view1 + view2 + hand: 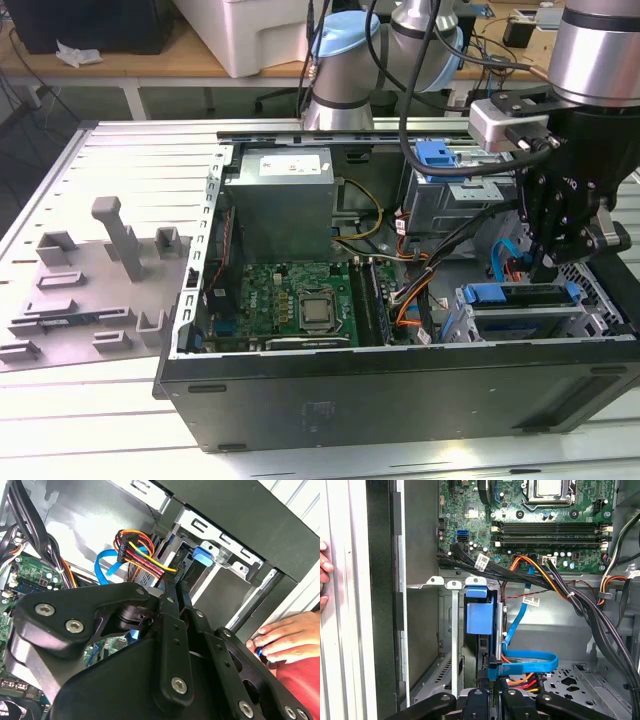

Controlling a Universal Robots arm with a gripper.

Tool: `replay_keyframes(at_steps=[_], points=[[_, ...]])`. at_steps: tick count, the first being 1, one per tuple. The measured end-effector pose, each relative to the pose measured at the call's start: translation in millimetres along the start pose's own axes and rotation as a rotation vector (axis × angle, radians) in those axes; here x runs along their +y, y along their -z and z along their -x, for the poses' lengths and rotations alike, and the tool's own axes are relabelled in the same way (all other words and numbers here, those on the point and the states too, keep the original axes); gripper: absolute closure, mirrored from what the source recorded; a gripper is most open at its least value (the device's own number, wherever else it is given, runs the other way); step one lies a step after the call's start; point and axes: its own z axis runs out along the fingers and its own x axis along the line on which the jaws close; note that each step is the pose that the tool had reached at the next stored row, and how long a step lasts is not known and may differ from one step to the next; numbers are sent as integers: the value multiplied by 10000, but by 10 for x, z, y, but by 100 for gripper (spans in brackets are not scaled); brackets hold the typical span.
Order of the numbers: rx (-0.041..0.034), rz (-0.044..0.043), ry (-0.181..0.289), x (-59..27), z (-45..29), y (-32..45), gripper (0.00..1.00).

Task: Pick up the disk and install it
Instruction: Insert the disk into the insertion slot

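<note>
The disk (pixel 520 294) lies in the drive cage at the corner of the open computer case (pixel 400 390) on the exterior view's right, its blue carrier front showing. In the first wrist view the disk (pixel 480 617) stands edge-on in the cage, and in the second wrist view its blue tab (pixel 202 555) shows past the fingertips. My gripper (pixel 548 268) hovers just above the cage's far end. Its black fingers (pixel 172 610) are nearly closed, most likely gripping the cable connector behind the disk. In the first wrist view my gripper (pixel 492 696) sits right behind the disk.
Orange and blue cables (pixel 525 662) run right beside the fingertips. The motherboard (pixel 300 300), grey power supply box (pixel 280 200) and a small blue bracket (pixel 435 155) fill the case. A grey fixture plate (pixel 90 290) lies outside. A person's hand (pixel 285 640) rests beside the case wall.
</note>
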Motion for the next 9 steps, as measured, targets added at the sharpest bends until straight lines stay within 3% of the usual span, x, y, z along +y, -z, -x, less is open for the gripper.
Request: replay_keyframes(at_steps=[9], points=[[-3,0,-1,1,-39,-4,84]])
